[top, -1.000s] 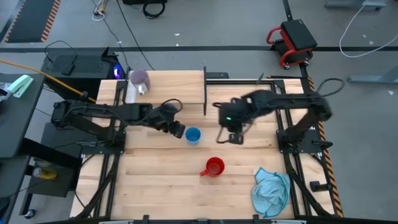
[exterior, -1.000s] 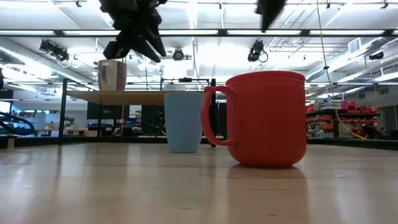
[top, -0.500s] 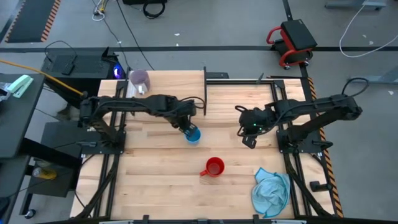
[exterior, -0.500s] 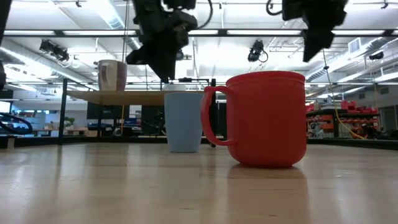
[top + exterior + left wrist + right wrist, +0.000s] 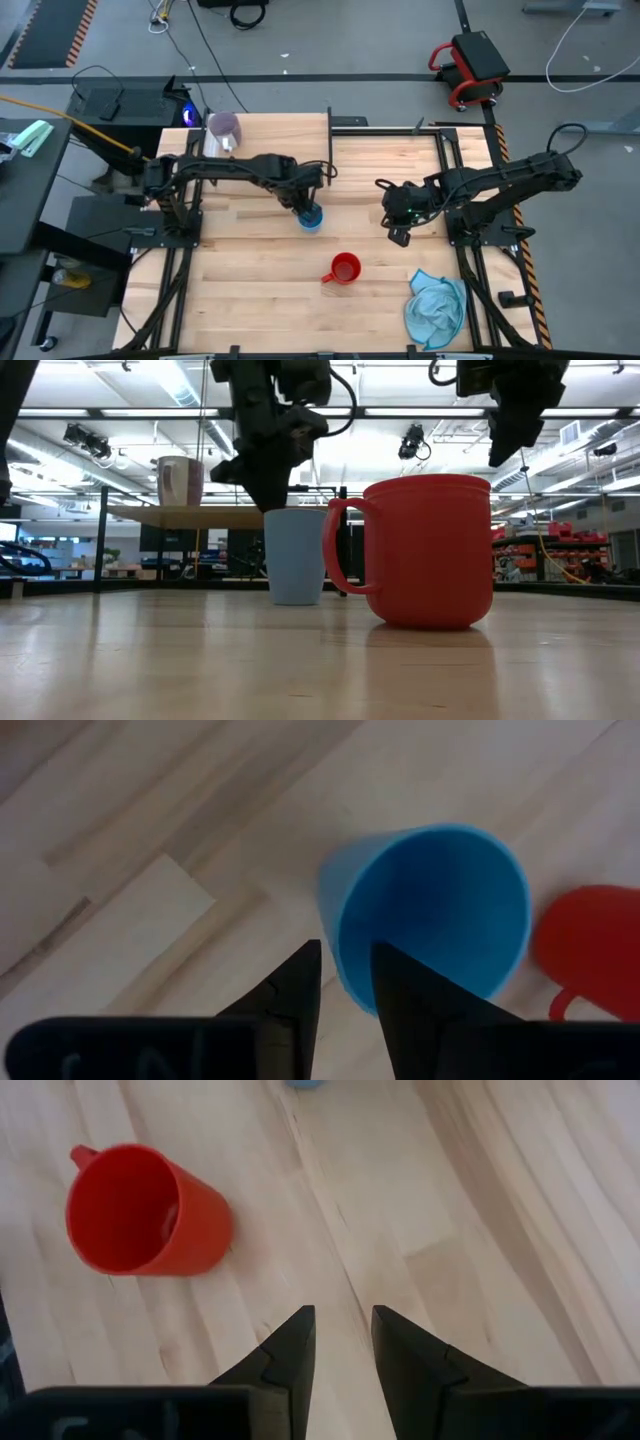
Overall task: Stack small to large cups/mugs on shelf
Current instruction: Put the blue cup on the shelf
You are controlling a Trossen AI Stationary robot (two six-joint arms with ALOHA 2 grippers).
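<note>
Blue cup: light blue cup [image 5: 311, 217] stands upright near the middle of the bench [image 5: 260, 290], mouth up, long axis vertical, no handle to give it a heading.
Left gripper: left gripper [image 5: 345, 982] hangs over the blue cup's rim with its jaws parted and straddling the near wall, one finger outside, one at the inner edge; nothing is gripped yet. Judged purpose: a rim pinch to lift the cup.
Purple cup: pale purple cup [image 5: 224, 129] sits upright on the shelf [image 5: 290, 140] at the bench's far left corner, apparently the base of the stack.
Red cup: red cup [image 5: 345, 268] stands upright on the bench, nearer the front than the blue one and well apart from it; its handle points toward the left arm's side.
Right gripper: right gripper [image 5: 398, 234] waits above bare bench to the right, jaws released and empty, clear of the left arm's reach.
Cloth: light blue cloth [image 5: 436, 306] lies crumpled at the front right corner, out of the way.
</note>
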